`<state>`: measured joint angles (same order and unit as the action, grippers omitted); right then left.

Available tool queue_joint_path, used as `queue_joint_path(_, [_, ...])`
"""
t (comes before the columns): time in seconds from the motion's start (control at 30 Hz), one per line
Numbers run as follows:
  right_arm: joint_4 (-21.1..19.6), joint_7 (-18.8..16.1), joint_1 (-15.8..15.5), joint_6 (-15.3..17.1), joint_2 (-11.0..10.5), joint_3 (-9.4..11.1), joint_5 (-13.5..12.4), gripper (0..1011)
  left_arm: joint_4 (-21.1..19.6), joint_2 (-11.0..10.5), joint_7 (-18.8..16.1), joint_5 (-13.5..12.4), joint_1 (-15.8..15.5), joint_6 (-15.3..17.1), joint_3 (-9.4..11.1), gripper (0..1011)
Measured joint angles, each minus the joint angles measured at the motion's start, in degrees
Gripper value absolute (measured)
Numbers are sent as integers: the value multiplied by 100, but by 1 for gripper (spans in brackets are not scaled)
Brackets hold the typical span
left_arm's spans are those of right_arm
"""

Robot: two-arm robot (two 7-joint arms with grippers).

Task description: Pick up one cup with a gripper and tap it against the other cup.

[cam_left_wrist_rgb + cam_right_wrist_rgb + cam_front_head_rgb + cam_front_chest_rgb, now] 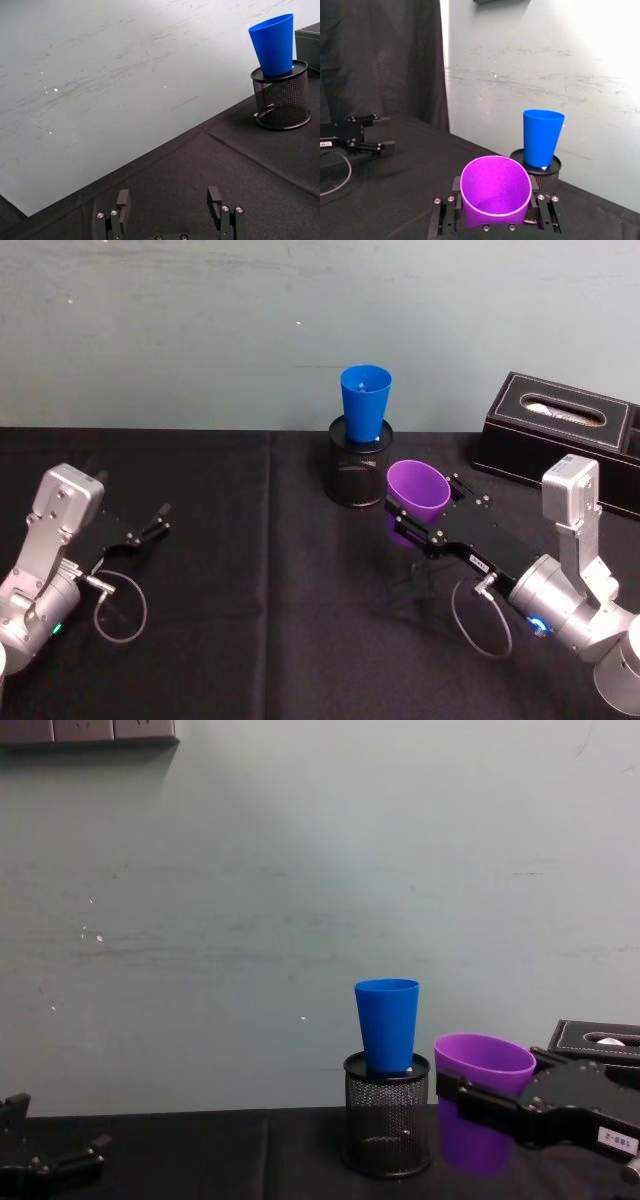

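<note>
My right gripper [425,502] is shut on the purple cup [416,486], holding it off the black tablecloth with its mouth tilted toward the right. In the right wrist view the cup [495,192] sits between the jaws. The blue cup [364,400] stands upright on an upturned black mesh pen holder [358,472], just left of and behind the purple cup, with a gap between the two cups. From the chest, the purple cup [483,1115] hangs right of the blue cup [388,1025]. My left gripper [152,522] rests open at the table's left, holding nothing.
A black tissue box [565,435] stands at the back right, behind my right arm. A grey-green wall runs along the table's far edge. Grey cable loops lie near both arms. Bare black cloth [250,570] stretches between the two grippers.
</note>
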<state>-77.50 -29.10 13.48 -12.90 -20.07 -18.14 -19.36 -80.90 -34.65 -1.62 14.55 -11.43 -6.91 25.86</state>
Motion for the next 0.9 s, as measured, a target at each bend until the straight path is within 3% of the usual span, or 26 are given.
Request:
queue_joint_path(0.63, [80, -6, 116, 51, 3, -31, -142, 732, 0, 0, 0, 0, 0, 0, 0, 1011])
queue_joint_path(0.9, [209, -55, 370, 210, 4, -75, -173, 732, 0, 0, 0, 0, 0, 0, 0, 1011])
